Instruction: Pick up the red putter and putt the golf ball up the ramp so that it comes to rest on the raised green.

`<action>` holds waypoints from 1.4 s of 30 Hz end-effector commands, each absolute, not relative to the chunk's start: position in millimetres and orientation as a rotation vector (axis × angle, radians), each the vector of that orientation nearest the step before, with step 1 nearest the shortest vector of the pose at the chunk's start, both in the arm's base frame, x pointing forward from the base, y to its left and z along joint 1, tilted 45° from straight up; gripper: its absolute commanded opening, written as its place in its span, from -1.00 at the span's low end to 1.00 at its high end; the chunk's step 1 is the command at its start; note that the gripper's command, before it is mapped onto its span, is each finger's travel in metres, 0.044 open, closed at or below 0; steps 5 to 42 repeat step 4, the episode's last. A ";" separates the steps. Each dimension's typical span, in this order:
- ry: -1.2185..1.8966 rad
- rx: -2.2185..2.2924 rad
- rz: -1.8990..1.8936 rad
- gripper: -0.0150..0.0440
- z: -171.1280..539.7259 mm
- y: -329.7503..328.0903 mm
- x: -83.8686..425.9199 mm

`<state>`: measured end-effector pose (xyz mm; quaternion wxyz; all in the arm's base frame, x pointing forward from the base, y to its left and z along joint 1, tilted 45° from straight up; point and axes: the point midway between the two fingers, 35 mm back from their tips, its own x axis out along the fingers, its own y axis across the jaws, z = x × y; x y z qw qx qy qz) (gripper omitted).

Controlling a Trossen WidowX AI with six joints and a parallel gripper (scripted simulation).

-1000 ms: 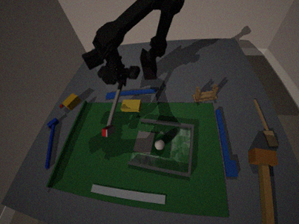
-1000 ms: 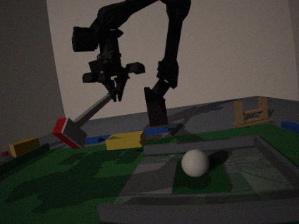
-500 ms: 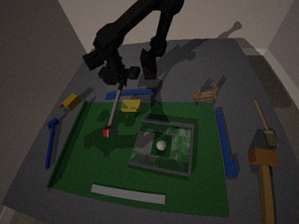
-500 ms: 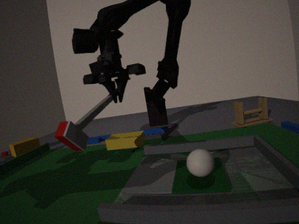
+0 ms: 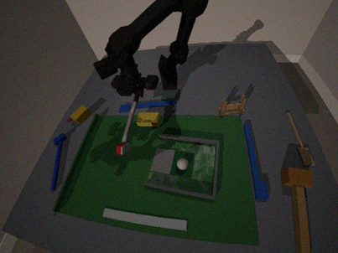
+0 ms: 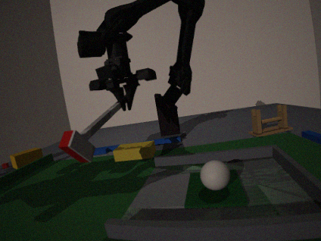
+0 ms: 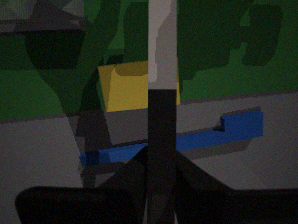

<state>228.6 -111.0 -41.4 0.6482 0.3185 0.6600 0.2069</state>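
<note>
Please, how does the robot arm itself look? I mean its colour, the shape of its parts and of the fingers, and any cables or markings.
The arm is matt black all over, built of thick rounded links with bulky joints. A boxy black block sits at the wrist. The gripper has a short crossbar and two dark, tapering, pointed fingers. No cables, labels or markings can be made out in the dim light.
</note>
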 end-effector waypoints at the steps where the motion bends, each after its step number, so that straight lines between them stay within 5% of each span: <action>1: 1.499 0.726 0.467 -0.49 -41.8 -111.2 229.1; 42: 1.499 0.726 0.467 -0.49 -41.8 -111.2 229.1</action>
